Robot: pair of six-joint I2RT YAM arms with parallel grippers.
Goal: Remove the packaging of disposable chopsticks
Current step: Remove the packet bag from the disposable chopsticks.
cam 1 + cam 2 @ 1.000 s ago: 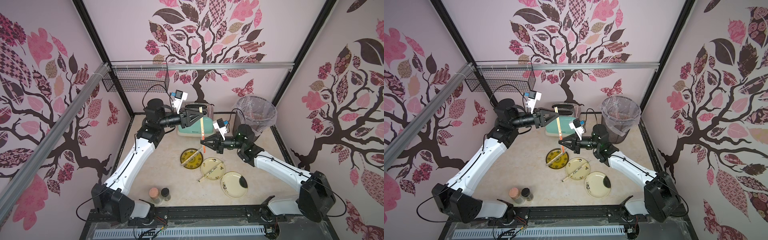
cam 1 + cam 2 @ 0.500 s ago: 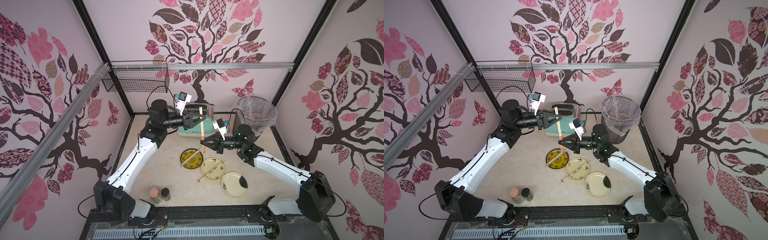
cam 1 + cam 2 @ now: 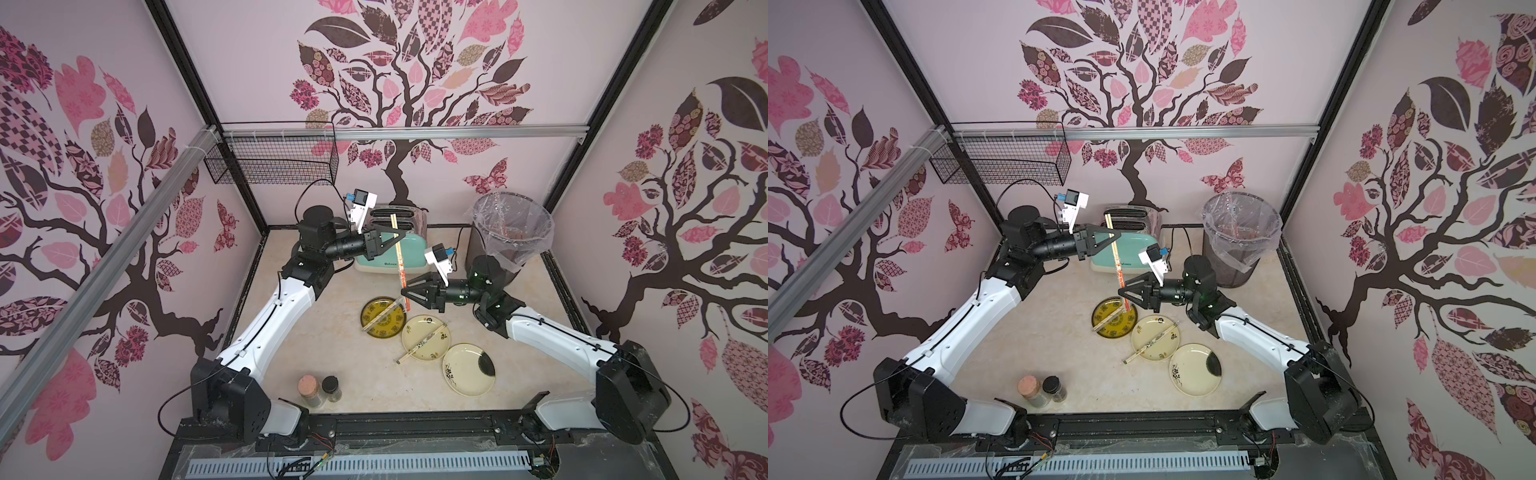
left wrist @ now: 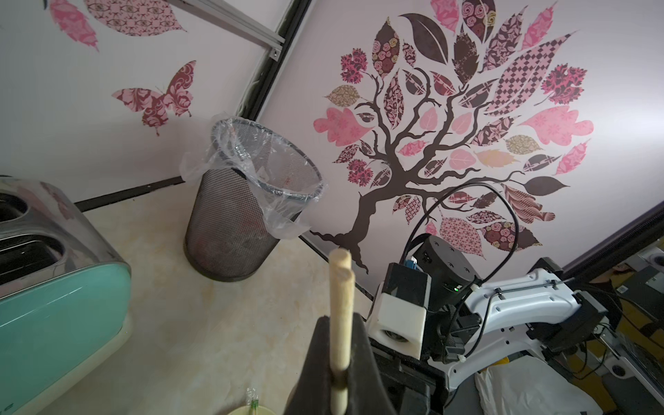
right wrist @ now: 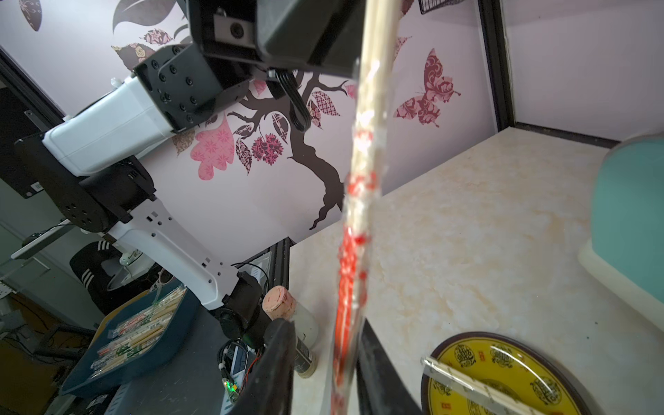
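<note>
A pair of disposable chopsticks [image 3: 400, 253] hangs nearly upright in the air in front of the toaster. Its upper end is bare pale wood [image 4: 341, 284]. The lower part is still inside the clear packaging [image 5: 354, 230] with red-orange print. My left gripper [image 3: 398, 239] [image 4: 339, 345] is shut on the bare wood near the top. My right gripper [image 3: 405, 293] [image 5: 327, 345] stands open around the sleeved lower part, with a gap on one side. In both top views, two more pairs lie across a dark yellow plate [image 3: 392, 328] [image 3: 1121, 328] and a cream plate [image 3: 434, 345].
A mint toaster [image 3: 380, 259] stands at the back, with a lined mesh bin [image 3: 511, 237] to its right. An empty cream plate [image 3: 467, 370] lies at the front right and two jars [image 3: 320, 390] at the front left. A wire basket [image 3: 274, 162] hangs on the back left wall.
My left arm has moved right to the sticks and its jaws have shut on their bare top. My right gripper, shut on the sleeved part before, has opened.
</note>
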